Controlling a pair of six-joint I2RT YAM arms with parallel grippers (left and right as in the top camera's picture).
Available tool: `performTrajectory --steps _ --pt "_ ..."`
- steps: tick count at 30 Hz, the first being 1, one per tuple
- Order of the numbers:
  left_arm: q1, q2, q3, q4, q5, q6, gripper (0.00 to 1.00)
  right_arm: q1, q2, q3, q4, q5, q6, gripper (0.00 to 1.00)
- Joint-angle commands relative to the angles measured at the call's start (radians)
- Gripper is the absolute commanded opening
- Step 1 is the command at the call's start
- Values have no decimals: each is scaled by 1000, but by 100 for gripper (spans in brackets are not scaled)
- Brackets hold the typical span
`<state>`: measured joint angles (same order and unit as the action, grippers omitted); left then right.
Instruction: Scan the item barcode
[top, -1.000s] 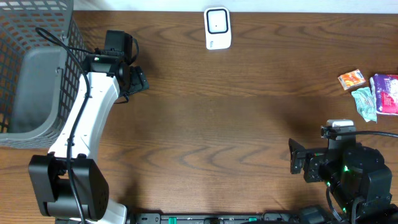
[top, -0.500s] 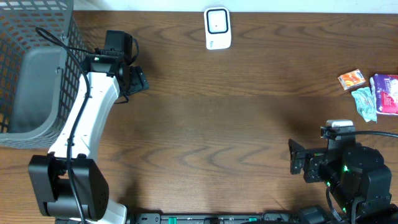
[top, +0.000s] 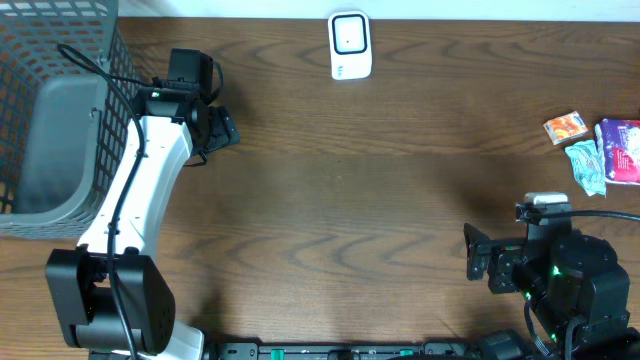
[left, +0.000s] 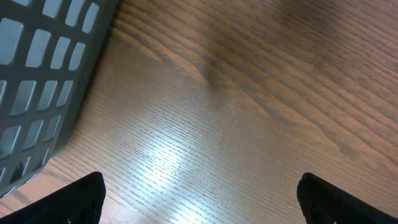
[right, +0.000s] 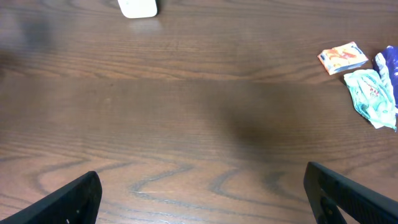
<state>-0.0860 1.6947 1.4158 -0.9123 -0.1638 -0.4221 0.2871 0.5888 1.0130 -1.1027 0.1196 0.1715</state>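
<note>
**Both claws spread, nothing gripped**

Spread wide and empty: left claw (left: 202, 198), over bare counter (top: 340, 200) just beside grey basket (top: 60, 130) at the left. Same for right claw (right: 208, 199): fingers far apart, nothing between, near the front right. Items all at the right edge, well apart from both claws: orange packet (top: 566, 127), teal packet (top: 586, 167), purple packet (top: 622, 150), teal up against purple. Back centre: white scanner (top: 350, 45) lying flat.
</note>
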Motion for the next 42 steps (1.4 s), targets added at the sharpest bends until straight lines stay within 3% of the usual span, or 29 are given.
performTrajectory --steps 1,29,42 --pt "3 3 8 -3 -17 -13 98 8 -2 -6 -1 -6 0 99" --pt "3 3 8 -3 -17 -13 98 6 -10 -6 -2 -6 0 99" --pt "3 3 8 -3 -17 -13 98 -41 -159 -16 -32 8 -16 99"
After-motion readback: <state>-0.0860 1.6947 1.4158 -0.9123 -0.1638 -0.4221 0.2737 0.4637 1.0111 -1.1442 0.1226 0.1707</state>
